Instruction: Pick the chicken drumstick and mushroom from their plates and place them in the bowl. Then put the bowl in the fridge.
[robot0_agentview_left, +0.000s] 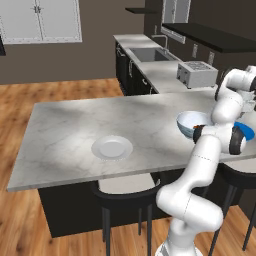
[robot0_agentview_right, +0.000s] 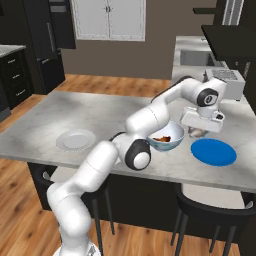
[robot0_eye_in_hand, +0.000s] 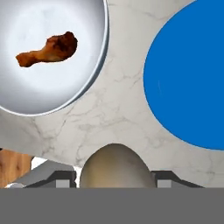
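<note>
Hand view, tool (robot0_eye_in_hand: 116, 186) clamped on mushroom (robot0_eye_in_hand: 116, 168), chicken drumstick (robot0_eye_in_hand: 47, 49) in bowl (robot0_eye_in_hand: 94, 74), blue plate (robot0_eye_in_hand: 188, 78) beside.

Marble island counter (robot0_agentview_left: 75, 125), toaster (robot0_agentview_left: 196, 73), sink (robot0_agentview_left: 148, 54) (behind), black stool (robot0_agentview_left: 127, 192)

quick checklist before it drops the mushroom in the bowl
1. Mushroom held between the fingers of the gripper: ok.
2. Chicken drumstick already inside the bowl: ok.
3. Gripper above the bowl opening: not ok, it hangs over bare counter between bowl and blue plate.
4. Blue plate emptied: ok.
5. White plate emptied: ok.
6. Bowl upright on the counter: ok.
</note>
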